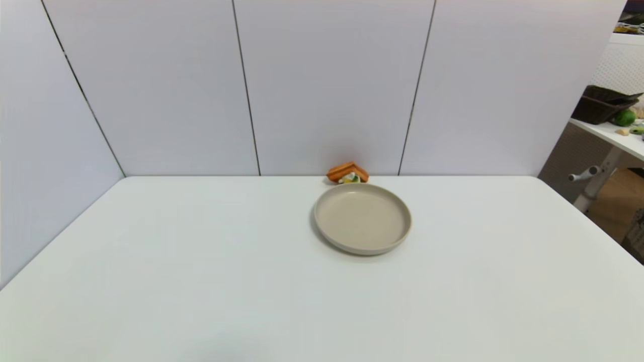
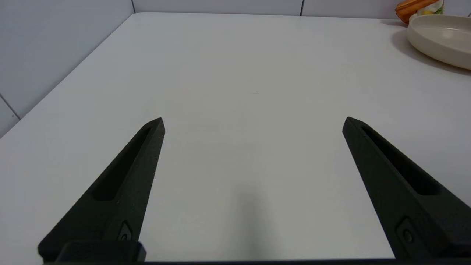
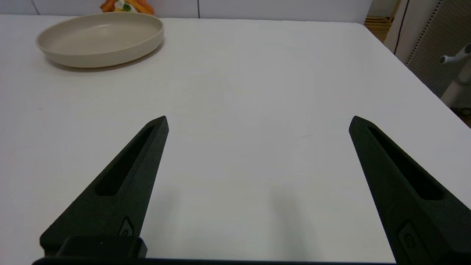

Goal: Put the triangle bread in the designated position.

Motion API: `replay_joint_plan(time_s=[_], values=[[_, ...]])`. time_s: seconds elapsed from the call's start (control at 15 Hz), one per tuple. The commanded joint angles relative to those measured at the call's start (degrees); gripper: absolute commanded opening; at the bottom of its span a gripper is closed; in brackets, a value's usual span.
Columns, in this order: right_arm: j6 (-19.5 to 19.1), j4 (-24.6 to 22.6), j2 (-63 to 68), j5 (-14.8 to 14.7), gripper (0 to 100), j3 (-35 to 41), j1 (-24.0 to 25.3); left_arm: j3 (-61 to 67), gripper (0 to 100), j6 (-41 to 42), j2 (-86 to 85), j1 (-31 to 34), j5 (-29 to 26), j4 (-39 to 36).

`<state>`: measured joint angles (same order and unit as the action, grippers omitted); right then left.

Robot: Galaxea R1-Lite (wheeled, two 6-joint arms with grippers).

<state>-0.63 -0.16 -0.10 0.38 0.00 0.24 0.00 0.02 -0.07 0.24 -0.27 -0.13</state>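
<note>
The triangle bread point(image 1: 347, 172), an orange-brown wedge with white cream and a bit of green, lies on the table against the back wall, just behind the beige plate point(image 1: 397, 237). The plate holds nothing. Both arms are out of the head view. My left gripper point(image 2: 253, 123) hovers open over bare table at the near left, with the plate point(image 2: 438, 46) and the bread point(image 2: 414, 6) far off. My right gripper point(image 3: 258, 122) is open too, low over the near right of the table, the plate point(image 3: 99, 53) and the bread point(image 3: 127, 6) far beyond it.
The white table point(image 1: 201, 261) is walled by white panels at the back and left. Past its right edge stand another table with a dark basket point(image 1: 601, 104) and green fruit point(image 1: 625, 117), and a white stand point(image 3: 458, 79).
</note>
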Motion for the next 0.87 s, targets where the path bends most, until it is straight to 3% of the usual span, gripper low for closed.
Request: replay_joint_plan(time_s=[0.07,0.87], values=[[0.81,-0.02,0.1,-0.29,100,0.0,0.02,0.0,100,-0.02,-0.01,0.02,0.0,-0.13],[0.81,-0.02,0.1,-0.38,100,0.0,0.02,0.0,100,-0.02,-0.01,0.02,0.0,-0.13]])
